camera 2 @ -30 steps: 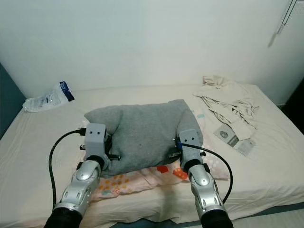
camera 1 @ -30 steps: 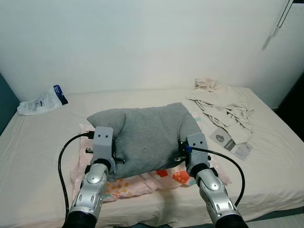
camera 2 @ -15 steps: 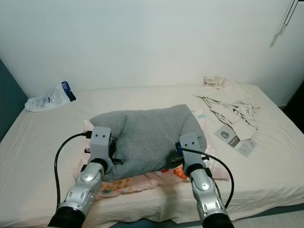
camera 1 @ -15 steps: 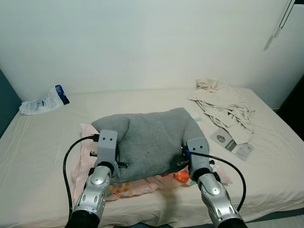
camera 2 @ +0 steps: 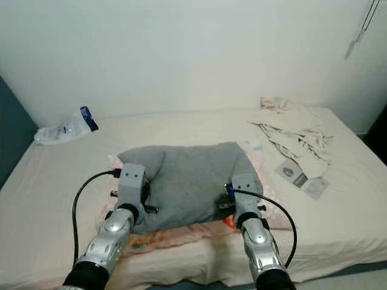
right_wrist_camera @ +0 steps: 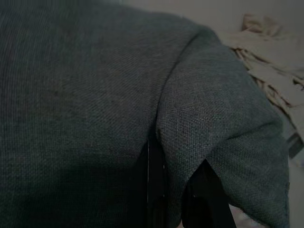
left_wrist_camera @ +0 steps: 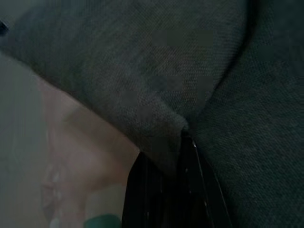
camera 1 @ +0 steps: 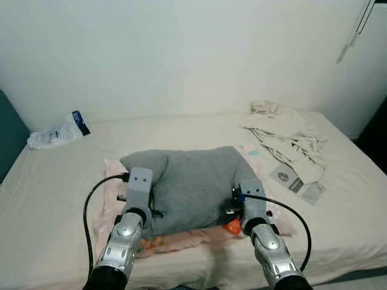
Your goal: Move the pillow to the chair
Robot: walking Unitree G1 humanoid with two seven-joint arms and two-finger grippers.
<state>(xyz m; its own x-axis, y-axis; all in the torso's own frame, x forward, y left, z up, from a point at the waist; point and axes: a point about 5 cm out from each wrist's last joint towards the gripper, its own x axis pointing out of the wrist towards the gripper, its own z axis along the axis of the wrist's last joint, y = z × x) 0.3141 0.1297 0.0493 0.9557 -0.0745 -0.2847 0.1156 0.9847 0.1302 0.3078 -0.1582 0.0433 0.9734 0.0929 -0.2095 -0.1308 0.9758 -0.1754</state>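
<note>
The soft grey fabric pillow (camera 1: pixel 190 184) was in the lower middle of the frame, above a pink patterned cloth (camera 1: pixel 181 235) on the cream bed (camera 1: pixel 54 199). The left gripper (left_wrist_camera: pixel 166 175) was pinched closed on a fold at the pillow's left edge, and the right gripper (right_wrist_camera: pixel 173 185) was clamped on a fold at its right edge, so the pillow was between the two. In the upper left lay a clear plastic bag (camera 1: pixel 57 130); at the right, crumpled beige clothes (camera 1: pixel 284 130).
</note>
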